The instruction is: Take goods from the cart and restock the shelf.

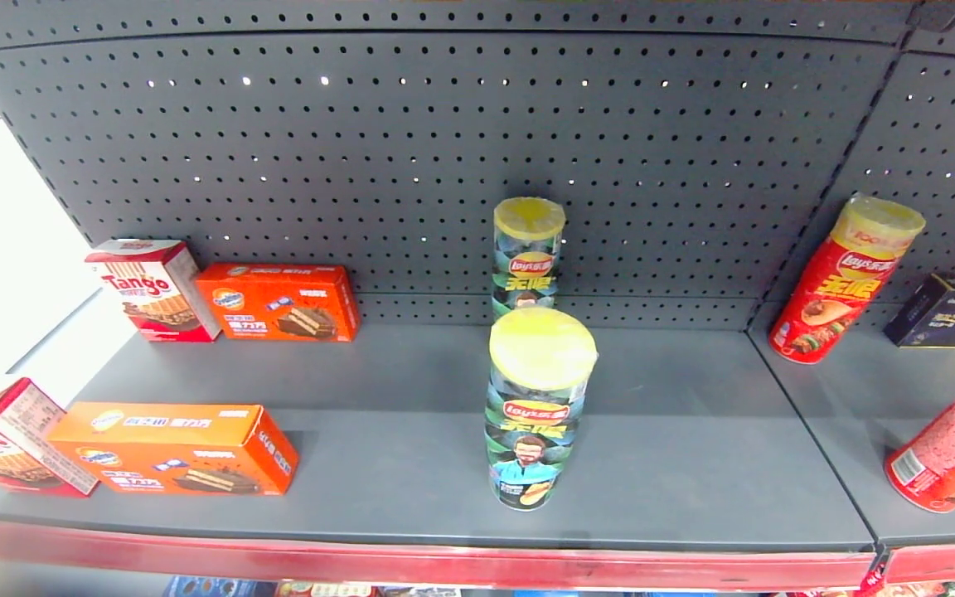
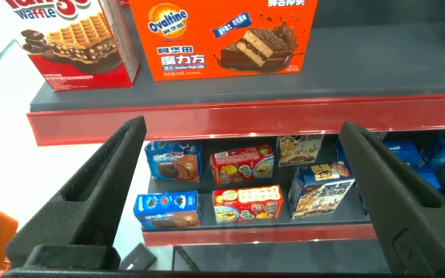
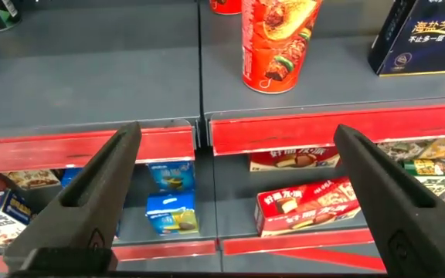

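Left gripper [image 2: 242, 202]: jaws spread wide, nothing between them; black fingers [image 2: 91, 208] face the shelf's red front lip.
Right gripper [image 3: 238, 202]: likewise wide open and empty, facing the red lip where two bays meet.
Dark grey metal shelf with pegboard back [image 1: 411, 431]: fills the head view.
Green-patterned chip can with yellow lid [image 1: 537, 410]: upright at shelf centre.
Second green chip can [image 1: 527, 253]: upright at 12 o'clock of the first, against the pegboard.
Orange chocolate-wafer box [image 1: 175, 448]: lying flat at 9 o'clock of the centre can, near the lip.
Second orange box [image 1: 278, 300]: at 10 o'clock, near the pegboard.
Red-and-white wafer boxes [image 1: 150, 288] [image 1: 9, 439]: one just beside each orange box, on its outer side.
Red chip can [image 1: 846, 278]: at 2 o'clock, in the neighbouring bay.
Black carton [image 1: 946, 311]: just beyond that red can.
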Tool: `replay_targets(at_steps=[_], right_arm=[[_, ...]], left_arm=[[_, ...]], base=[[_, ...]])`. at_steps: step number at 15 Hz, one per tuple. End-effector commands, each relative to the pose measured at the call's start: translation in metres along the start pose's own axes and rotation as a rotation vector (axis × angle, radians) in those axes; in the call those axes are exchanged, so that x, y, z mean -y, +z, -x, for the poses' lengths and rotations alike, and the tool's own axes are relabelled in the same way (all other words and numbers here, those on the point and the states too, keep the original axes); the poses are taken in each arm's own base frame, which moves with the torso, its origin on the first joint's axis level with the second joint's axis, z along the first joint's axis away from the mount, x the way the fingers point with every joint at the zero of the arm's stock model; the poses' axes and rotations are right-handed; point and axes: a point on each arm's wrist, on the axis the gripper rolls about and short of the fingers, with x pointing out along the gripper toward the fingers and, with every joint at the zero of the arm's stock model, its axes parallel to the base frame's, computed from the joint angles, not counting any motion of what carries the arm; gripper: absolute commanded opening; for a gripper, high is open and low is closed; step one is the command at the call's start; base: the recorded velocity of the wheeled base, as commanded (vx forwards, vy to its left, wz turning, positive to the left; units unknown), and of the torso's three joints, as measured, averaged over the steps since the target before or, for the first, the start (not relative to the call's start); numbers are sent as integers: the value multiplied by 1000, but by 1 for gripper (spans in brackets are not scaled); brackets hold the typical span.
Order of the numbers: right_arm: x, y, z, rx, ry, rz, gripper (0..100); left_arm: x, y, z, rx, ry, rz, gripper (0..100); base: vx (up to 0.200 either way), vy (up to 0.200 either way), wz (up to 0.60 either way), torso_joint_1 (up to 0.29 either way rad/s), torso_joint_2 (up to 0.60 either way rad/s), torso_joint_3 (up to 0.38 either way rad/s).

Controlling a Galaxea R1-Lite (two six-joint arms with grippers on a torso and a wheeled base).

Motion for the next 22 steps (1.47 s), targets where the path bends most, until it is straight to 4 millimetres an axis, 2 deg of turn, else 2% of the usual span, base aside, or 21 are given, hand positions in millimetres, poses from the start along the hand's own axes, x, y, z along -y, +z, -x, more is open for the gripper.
replay_targets(at_steps=[1, 14, 16, 22], right_arm=[[0, 0, 0, -2, -4, -5, 100], [0, 0, 0, -1, 3, 7, 100], [0, 0, 0, -2, 3, 7, 100], [0, 0, 0, -2, 3, 7, 100]], left_arm=[[0, 0, 0, 0, 0, 0, 100], [0, 0, 0, 0, -4, -9, 100], [0, 0, 0, 0, -4, -7, 100], [0, 0, 0, 0, -3, -7, 100]], base=[[0, 0, 0, 0, 0, 0], [-15, 0, 0, 0, 0, 0], [0, 200, 0, 7, 2, -2], [0, 0, 0, 0, 0, 0]])
